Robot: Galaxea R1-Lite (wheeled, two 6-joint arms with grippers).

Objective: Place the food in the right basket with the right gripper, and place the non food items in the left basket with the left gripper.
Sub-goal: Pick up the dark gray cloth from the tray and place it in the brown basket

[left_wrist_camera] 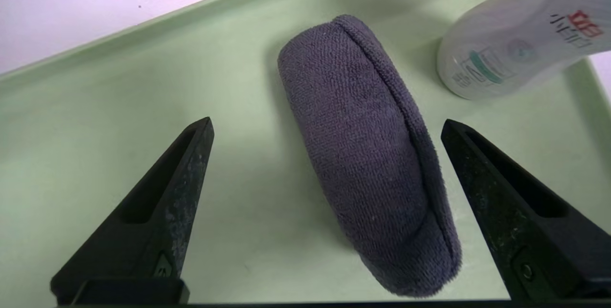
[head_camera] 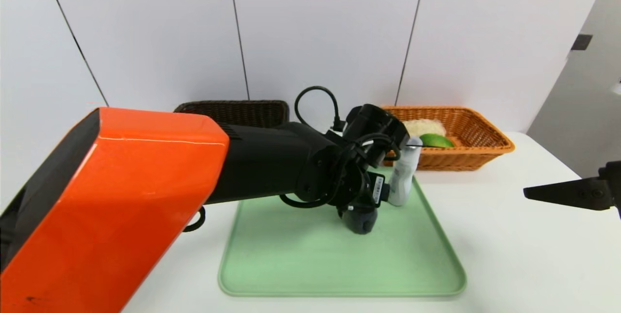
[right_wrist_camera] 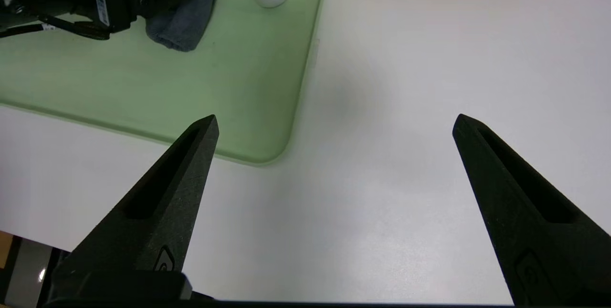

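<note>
A rolled dark grey towel (head_camera: 362, 222) (left_wrist_camera: 367, 155) lies on the green tray (head_camera: 291, 259). My left gripper (left_wrist_camera: 327, 125) hangs low over it, open, one finger on each side of the roll, neither touching it. A white bottle (head_camera: 403, 177) (left_wrist_camera: 515, 45) stands on the tray just beyond the towel. The dark brown left basket (head_camera: 233, 109) is behind my left arm, its inside hidden. The orange right basket (head_camera: 478, 157) holds a green food item (head_camera: 436, 140) and a pale one (head_camera: 424, 126). My right gripper (right_wrist_camera: 336, 118) is open with nothing between its fingers, over bare table right of the tray.
My orange and black left arm (head_camera: 145, 191) crosses the left half of the head view and hides part of the tray and table. The white table (head_camera: 509, 255) extends right of the tray, whose corner (right_wrist_camera: 267, 153) lies near my right gripper. A white wall stands behind the baskets.
</note>
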